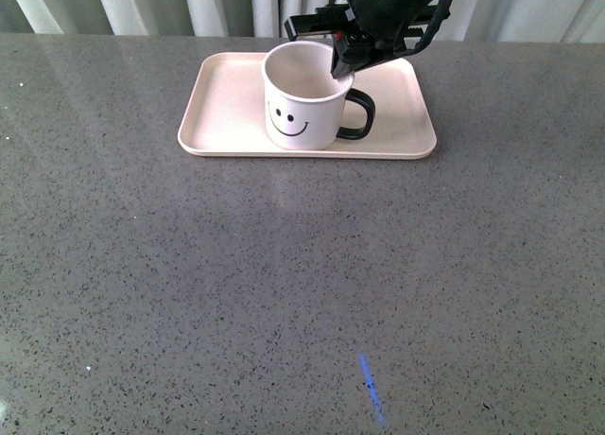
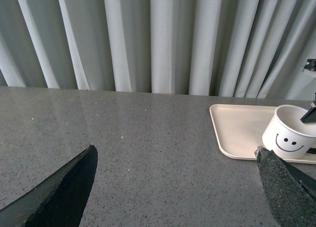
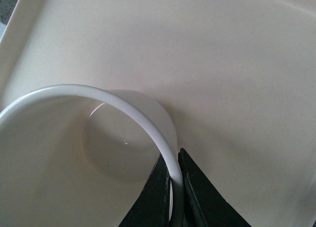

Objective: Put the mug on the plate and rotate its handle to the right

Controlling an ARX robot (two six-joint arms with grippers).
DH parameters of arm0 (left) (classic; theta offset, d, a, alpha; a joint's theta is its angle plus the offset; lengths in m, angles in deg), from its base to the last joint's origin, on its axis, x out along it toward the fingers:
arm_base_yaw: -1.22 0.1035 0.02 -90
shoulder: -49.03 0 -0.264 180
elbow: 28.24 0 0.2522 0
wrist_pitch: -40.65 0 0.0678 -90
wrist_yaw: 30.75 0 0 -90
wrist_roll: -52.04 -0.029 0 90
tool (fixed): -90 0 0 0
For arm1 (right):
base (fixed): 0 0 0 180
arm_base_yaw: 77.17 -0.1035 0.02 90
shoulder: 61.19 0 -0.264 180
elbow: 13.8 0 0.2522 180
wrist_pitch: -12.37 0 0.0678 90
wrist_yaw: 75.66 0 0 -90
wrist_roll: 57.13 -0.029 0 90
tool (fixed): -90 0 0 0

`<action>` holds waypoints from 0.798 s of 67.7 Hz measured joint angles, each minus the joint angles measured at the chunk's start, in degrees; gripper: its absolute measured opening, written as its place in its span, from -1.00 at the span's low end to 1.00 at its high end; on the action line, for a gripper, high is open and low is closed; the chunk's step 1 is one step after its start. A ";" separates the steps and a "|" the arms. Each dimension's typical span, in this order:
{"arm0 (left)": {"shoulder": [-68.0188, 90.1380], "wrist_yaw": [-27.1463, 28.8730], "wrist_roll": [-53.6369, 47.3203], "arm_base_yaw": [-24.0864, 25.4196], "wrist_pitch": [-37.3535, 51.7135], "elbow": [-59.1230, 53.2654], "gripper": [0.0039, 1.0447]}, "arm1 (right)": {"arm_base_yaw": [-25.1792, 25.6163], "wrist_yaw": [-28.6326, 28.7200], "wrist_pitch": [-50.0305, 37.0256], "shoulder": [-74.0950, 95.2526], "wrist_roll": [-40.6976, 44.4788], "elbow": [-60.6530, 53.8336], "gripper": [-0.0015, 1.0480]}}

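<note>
The white mug (image 1: 304,109) with a black smiley face stands upright on the pale pink-cream plate (image 1: 227,104) at the far side of the table. Its black handle (image 1: 359,113) points to the right. My right gripper (image 1: 342,68) comes down from above and is shut on the mug's rim (image 3: 163,140) on the right rear side, one finger inside and one outside. The left wrist view shows the mug (image 2: 289,137) and plate (image 2: 237,128) off to one side. My left gripper (image 2: 177,187) is open over bare table, well away from them.
The grey speckled table (image 1: 284,284) stretches wide in front of the plate. Pale curtains (image 2: 163,39) hang behind the table's far edge. A short blue mark (image 1: 371,388) lies on the near part of the table.
</note>
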 joint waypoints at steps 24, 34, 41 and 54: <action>0.00 0.02 0.00 0.00 0.00 0.00 0.83 | 2.03 3.48 6.73 0.00 3.06 6.99 -0.97; 0.00 0.00 0.00 0.00 0.00 0.00 0.83 | 4.28 6.08 10.05 0.00 10.60 12.28 -0.97; 0.00 0.00 0.00 0.00 -0.02 0.00 0.83 | 5.88 8.31 11.69 0.13 16.41 14.14 -0.97; 0.00 0.00 0.00 0.00 -0.02 0.00 0.83 | 7.32 10.34 16.20 4.52 28.46 17.18 -0.97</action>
